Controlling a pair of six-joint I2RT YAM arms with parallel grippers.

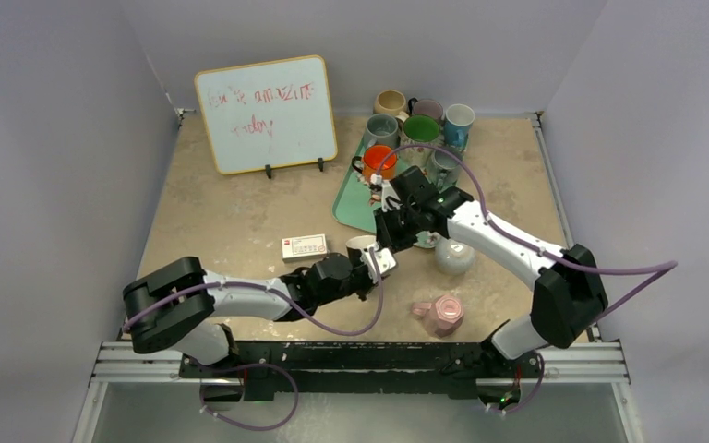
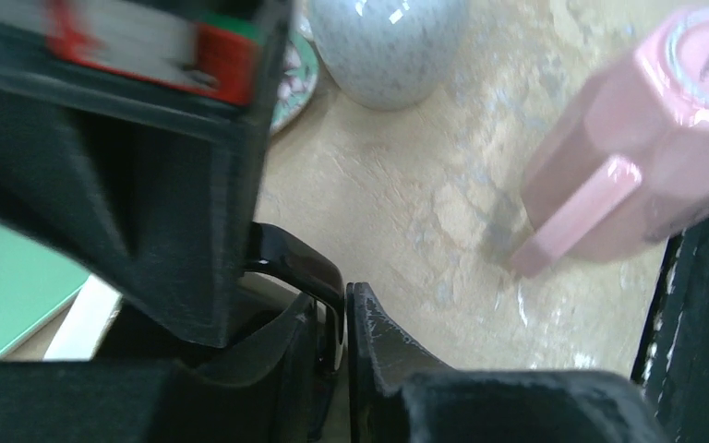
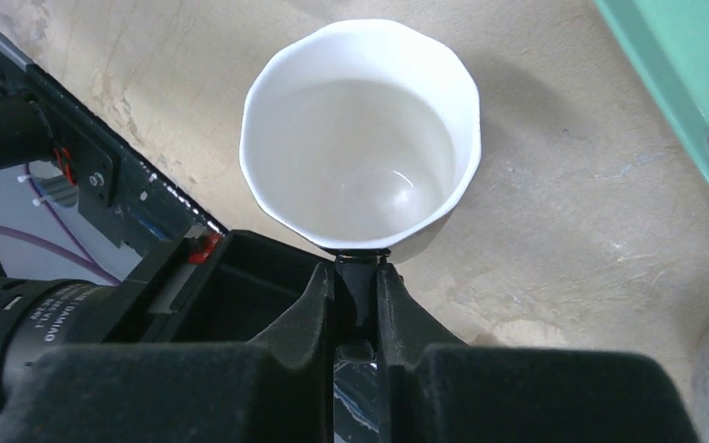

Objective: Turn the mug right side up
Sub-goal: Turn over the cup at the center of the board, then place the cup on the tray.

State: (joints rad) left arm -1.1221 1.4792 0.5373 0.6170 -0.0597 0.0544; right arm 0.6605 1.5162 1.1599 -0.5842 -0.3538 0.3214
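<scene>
The white ceramic mug (image 3: 360, 138) sits mouth up over the mottled beige table (image 3: 554, 231), near a corner of the green plastic tray (image 3: 692, 55). The right gripper (image 3: 358, 272) has its jaws pinched tight on the mug's glossy black handle (image 2: 300, 263). The left gripper (image 2: 343, 305) nips that same handle, jaws almost together.

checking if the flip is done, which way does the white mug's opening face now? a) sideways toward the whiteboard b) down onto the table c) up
c, the right wrist view looks straight into the white mug and its empty interior, with the right gripper shut on its black handle.
</scene>
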